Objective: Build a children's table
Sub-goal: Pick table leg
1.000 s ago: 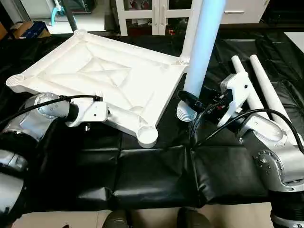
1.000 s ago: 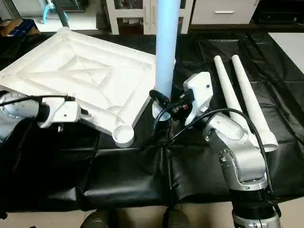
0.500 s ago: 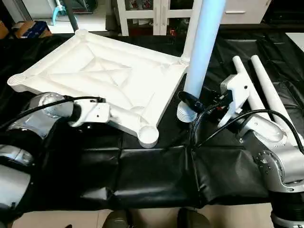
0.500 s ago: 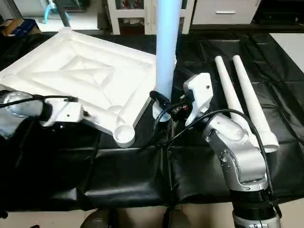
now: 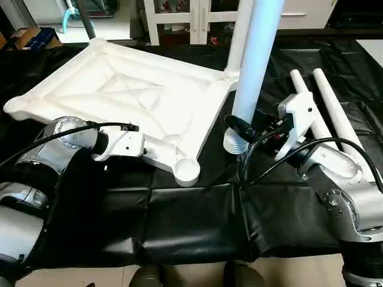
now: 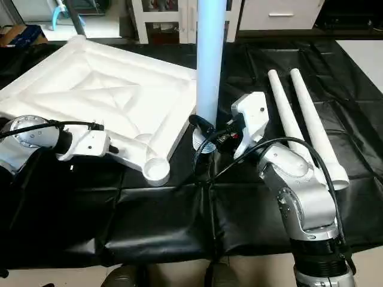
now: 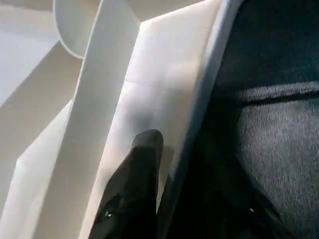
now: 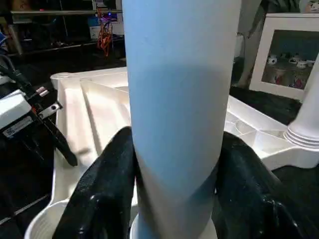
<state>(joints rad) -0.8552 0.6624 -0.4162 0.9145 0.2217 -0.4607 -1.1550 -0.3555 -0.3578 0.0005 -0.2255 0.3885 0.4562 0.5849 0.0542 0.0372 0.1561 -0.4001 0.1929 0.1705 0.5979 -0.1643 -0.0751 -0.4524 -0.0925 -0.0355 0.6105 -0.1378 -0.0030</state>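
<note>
The white table top (image 5: 131, 95) lies upside down on the black mat, X-ribs facing up. One leg (image 5: 239, 36) stands in its far right corner socket. My right gripper (image 5: 239, 128) is shut on a second leg (image 5: 256, 60) and holds it upright, with its ribbed end (image 5: 235, 143) above the mat beside the top. In the right wrist view both black fingers (image 8: 107, 189) clasp this tube. My left gripper (image 5: 149, 152) sits at the top's near rim, not far from the near corner socket (image 5: 186, 171). One finger (image 7: 142, 164) lies on the rim's inner face.
Two more white legs (image 5: 326, 110) lie side by side on the mat at the right. White shelving (image 5: 197, 18) stands behind the work area. A cardboard box (image 5: 33, 37) is at the far left. Black cables loop over both forearms.
My left gripper has slid right along the near rim and its fingers have narrowed onto it. The top's left corner has shifted slightly. The right arm and its leg have stayed put.
</note>
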